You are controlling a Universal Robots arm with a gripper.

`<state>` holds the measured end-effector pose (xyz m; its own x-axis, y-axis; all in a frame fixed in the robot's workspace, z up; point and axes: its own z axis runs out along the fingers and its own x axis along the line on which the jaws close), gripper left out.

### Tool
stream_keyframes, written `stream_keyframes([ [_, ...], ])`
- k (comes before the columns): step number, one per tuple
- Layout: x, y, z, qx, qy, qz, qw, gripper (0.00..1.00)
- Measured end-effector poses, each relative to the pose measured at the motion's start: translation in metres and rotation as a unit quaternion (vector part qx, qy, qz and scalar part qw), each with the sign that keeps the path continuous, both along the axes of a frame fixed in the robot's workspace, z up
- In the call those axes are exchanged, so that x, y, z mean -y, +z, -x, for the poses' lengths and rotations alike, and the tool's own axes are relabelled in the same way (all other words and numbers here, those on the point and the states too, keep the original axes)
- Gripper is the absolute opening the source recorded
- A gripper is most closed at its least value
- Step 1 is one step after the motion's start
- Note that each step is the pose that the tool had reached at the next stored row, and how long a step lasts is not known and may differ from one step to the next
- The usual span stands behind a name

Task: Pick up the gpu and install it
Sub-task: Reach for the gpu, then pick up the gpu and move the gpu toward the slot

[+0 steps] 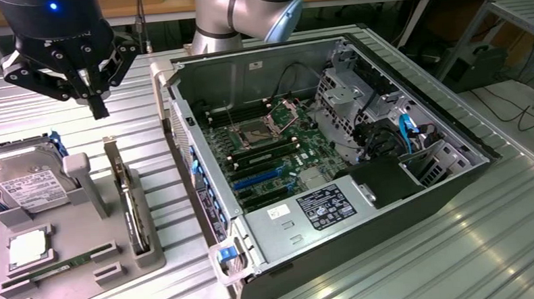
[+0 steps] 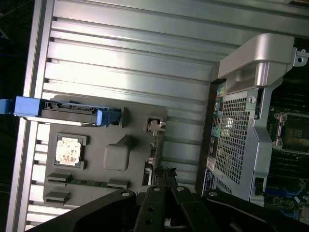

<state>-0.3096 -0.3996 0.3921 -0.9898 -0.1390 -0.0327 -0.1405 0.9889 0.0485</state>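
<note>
The gpu stands on its edge in a slot of the grey holder tray, at the exterior view's left of the open computer case. My gripper hangs above the card's far end, apart from it, with its fingers shut and nothing between them. In the wrist view the shut gripper points down at the thin edge of the gpu in the tray. The motherboard lies exposed inside the case, with blue and black slots along its near side.
A silver hard drive with a white label, a processor chip and a thin green RAM stick share the tray. The case wall rises close beside the tray. Everything rests on a ribbed metal table.
</note>
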Motion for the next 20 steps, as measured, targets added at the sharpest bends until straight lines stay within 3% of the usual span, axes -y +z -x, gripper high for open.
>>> stream_keyframes([
  [20, 0.0000, 0.0003, -0.0076, 0.0000, 0.000, 0.0000, 1.0000, 0.11],
])
